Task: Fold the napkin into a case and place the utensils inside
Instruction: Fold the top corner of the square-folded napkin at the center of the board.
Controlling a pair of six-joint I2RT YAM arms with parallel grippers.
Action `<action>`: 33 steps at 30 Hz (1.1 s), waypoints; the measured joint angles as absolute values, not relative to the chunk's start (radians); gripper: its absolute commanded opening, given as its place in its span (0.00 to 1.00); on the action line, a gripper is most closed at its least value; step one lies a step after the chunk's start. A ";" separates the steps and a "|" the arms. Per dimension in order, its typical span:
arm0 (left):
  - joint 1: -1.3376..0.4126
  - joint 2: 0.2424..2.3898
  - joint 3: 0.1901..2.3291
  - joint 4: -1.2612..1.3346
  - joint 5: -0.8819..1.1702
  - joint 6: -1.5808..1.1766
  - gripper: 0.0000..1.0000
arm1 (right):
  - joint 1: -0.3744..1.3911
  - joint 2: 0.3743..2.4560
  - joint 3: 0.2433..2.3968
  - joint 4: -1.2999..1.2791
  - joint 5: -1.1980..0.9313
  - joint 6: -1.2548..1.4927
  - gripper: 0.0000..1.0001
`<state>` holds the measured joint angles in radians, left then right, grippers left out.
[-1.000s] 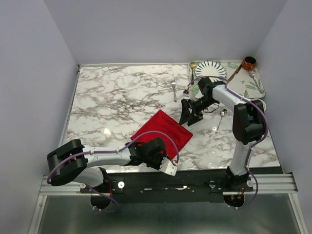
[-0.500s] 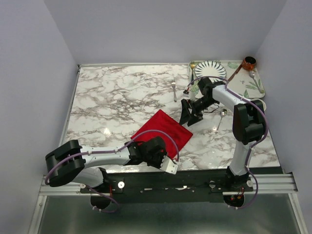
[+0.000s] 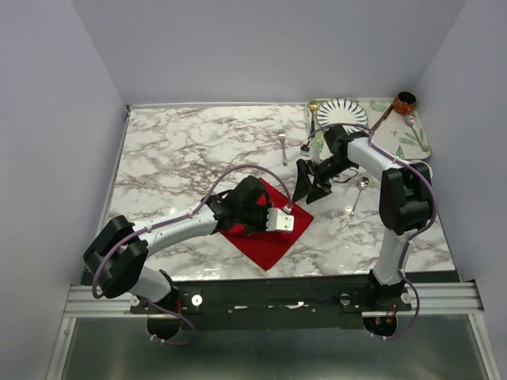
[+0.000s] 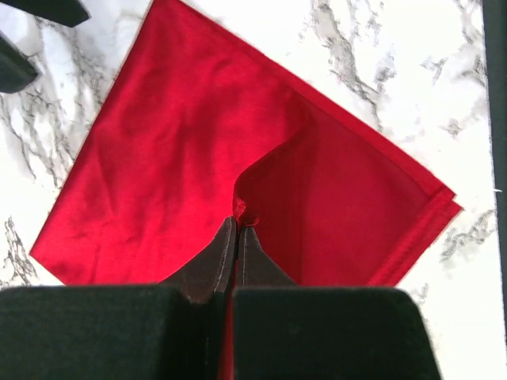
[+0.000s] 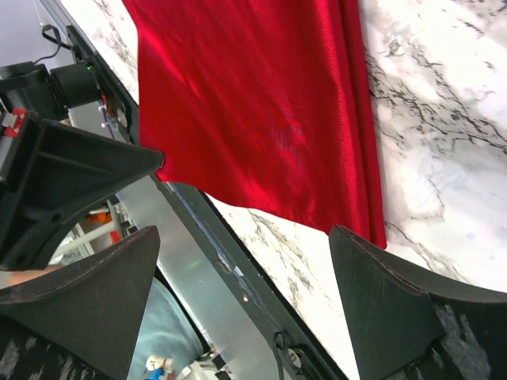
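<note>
The left end effector is clamped tight on a bit of the red napkin near its middle, holding it above the rest of the cloth, which lies near the marble surface's front edge. The fork lies farther back. The right end effector hovers wide apart and empty by the napkin's far corner.

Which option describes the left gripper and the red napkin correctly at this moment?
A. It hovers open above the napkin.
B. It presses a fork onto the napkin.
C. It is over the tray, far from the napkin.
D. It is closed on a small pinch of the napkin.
D: in the left wrist view the left gripper has its jaws together on a bit of the napkin, which rises into a fold there.
</note>
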<state>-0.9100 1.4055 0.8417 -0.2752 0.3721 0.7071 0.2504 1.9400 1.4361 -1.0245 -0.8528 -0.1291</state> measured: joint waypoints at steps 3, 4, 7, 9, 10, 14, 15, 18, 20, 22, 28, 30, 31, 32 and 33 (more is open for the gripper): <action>-0.867 1.456 0.905 -0.326 0.424 0.721 0.04 | 0.244 1.939 1.436 -1.023 -0.853 -0.128 0.96; -0.863 1.467 0.915 -0.344 0.442 0.730 0.04 | 0.241 1.939 1.436 -1.023 -0.853 -0.127 0.96; -0.862 1.481 0.920 -0.392 0.485 0.751 0.04 | 0.240 1.939 1.436 -1.023 -0.853 -0.127 0.96; -0.862 1.485 0.920 -0.421 0.514 0.761 0.06 | 0.237 1.939 1.436 -1.022 -0.853 -0.127 0.96; -0.862 1.485 0.920 -0.430 0.522 0.764 0.08 | 0.236 1.939 1.436 -1.022 -0.853 -0.127 0.96; -0.865 1.488 0.920 -0.473 0.559 0.778 0.18 | 0.235 1.939 1.436 -1.022 -0.853 -0.127 0.96; -0.868 1.491 0.920 -0.480 0.562 0.783 0.20 | 0.235 1.939 1.436 -1.022 -0.853 -0.128 0.96; -0.883 1.497 0.912 -0.487 0.561 0.787 0.21 | 0.234 1.939 1.436 -1.022 -0.853 -0.128 0.96; -0.891 1.499 0.899 -0.487 0.560 0.787 0.24 | 0.233 1.939 1.436 -1.022 -0.853 -0.128 0.96; -0.895 1.506 0.889 -0.487 0.557 0.784 0.32 | 0.233 1.939 1.436 -1.022 -0.853 -0.128 0.96; -0.894 1.521 0.878 -0.467 0.532 0.765 0.24 | 0.233 1.939 1.436 -1.022 -0.853 -0.128 0.96; -0.894 1.521 0.878 -0.461 0.530 0.760 0.17 | 0.233 1.939 1.436 -1.022 -0.853 -0.128 0.96; -0.894 1.521 0.878 -0.457 0.530 0.759 0.15 | 0.233 1.939 1.436 -1.022 -0.853 -0.128 0.96; -0.894 1.521 0.878 -0.455 0.529 0.758 0.13 | 0.233 1.939 1.436 -1.022 -0.853 -0.128 0.96; -0.894 1.521 0.878 -0.453 0.529 0.755 0.10 | 0.233 1.939 1.436 -1.022 -0.853 -0.128 0.96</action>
<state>-0.8944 1.5208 0.8783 -0.4534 0.5289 0.7551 0.2333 1.9392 1.4361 -1.0222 -0.8532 -0.1276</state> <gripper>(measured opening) 0.171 0.958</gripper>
